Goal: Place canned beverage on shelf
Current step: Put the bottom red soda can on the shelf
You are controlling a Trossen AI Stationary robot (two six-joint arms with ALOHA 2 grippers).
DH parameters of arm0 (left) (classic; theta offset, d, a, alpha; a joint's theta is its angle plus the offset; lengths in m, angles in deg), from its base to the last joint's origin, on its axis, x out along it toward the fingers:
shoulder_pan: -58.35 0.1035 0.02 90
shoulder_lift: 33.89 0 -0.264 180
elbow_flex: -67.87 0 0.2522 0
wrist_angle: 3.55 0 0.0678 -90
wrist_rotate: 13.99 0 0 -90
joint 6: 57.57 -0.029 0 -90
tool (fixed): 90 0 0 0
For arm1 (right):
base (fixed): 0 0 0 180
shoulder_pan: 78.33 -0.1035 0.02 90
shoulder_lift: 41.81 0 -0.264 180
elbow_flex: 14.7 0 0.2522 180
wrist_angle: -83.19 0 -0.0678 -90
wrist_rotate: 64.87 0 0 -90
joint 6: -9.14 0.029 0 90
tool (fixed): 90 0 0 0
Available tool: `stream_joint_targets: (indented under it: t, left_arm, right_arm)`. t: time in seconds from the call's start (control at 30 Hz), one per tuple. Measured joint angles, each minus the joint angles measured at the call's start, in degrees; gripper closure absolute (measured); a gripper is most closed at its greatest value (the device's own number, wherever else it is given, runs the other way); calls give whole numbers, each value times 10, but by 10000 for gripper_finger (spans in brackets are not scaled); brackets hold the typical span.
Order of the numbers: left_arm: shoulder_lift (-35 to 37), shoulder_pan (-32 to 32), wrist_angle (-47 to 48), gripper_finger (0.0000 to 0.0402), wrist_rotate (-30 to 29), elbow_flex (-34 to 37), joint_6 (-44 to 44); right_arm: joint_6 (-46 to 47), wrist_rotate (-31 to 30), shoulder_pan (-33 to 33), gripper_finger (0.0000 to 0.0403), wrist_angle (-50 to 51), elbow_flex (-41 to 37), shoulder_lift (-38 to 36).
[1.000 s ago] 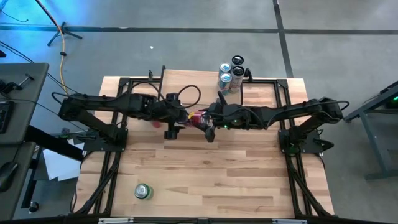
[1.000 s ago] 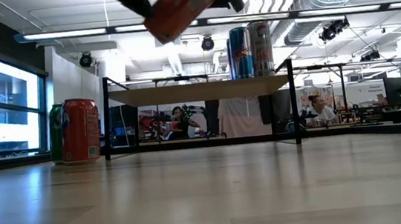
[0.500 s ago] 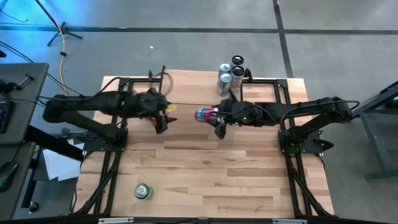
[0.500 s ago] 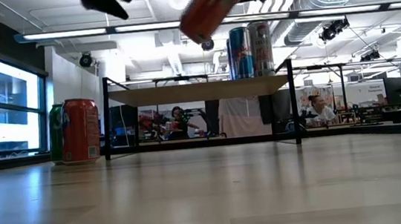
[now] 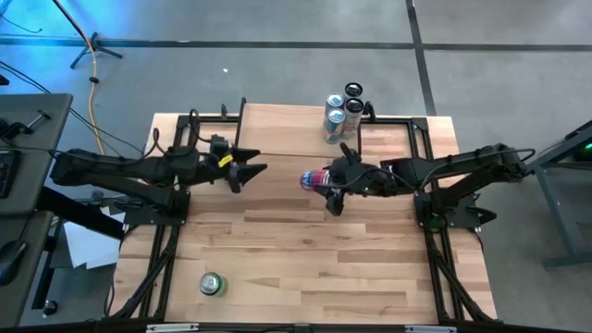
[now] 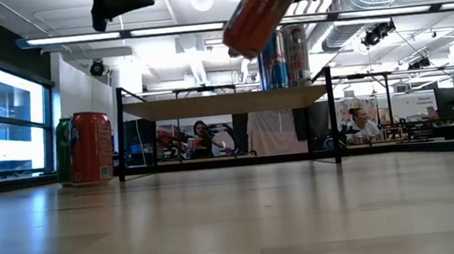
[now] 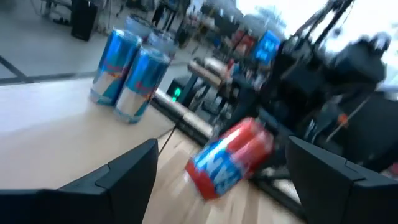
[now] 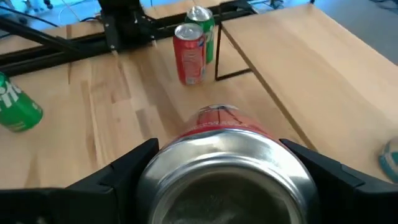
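Note:
A red canned beverage [image 5: 313, 178] hangs tilted in mid-air over the middle of the table, with my right gripper [image 5: 329, 183] shut on it. In the low view the can [image 6: 259, 14] is higher than the shelf [image 6: 224, 102], a light-wood board on black legs at the table's far side. Blue cans [image 6: 283, 58] stand on the shelf's right part. My left gripper [image 5: 252, 173] is open, clear of the can, toward the table's left. Its fingers frame the can [image 7: 230, 155] from a distance. My right gripper [image 8: 217, 162] pinches the can's round wall [image 8: 186, 140] between its two fingers, near the silver end that faces the wrist. The fingers lie along the can, slanting down toward the table's left. The can sticks out past them, tilted, clear of table and shelf.
A red can [image 8: 189, 53] and a green can [image 8: 202, 25] stand on the table by the shelf's left leg [image 8: 217, 56]. Another green can [image 5: 214, 284] stands near the table's front left. The black arm frames [image 5: 166, 240] run along both table sides.
My left gripper has drawn away from the red can toward the table's left edge and rolled about as it went. My right gripper has carried the can a little toward the table's right edge; the can stays tilted and clear of the table.

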Motion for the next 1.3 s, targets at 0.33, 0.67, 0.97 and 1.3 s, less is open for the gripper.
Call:
stream_joint_targets:
  t: [0.33, 0.67, 0.97, 1.3]
  left_arm:
    - [-16, 0, -69, 94, -8, 5, 1]
    - [-16, 0, -70, 94, -9, 5, 1]
    - [-16, 0, -71, 94, -20, 5, 17]
    - [-29, 2, -159, 94, -52, 5, 41]
  right_arm:
    - [25, -2, -36, 113, 58, 0, 0]
    - [40, -16, -66, 113, 125, 0, -12]
    - [81, -45, -97, 113, 167, -35, -84]
    - [133, -67, -119, 113, -344, -290, -196]
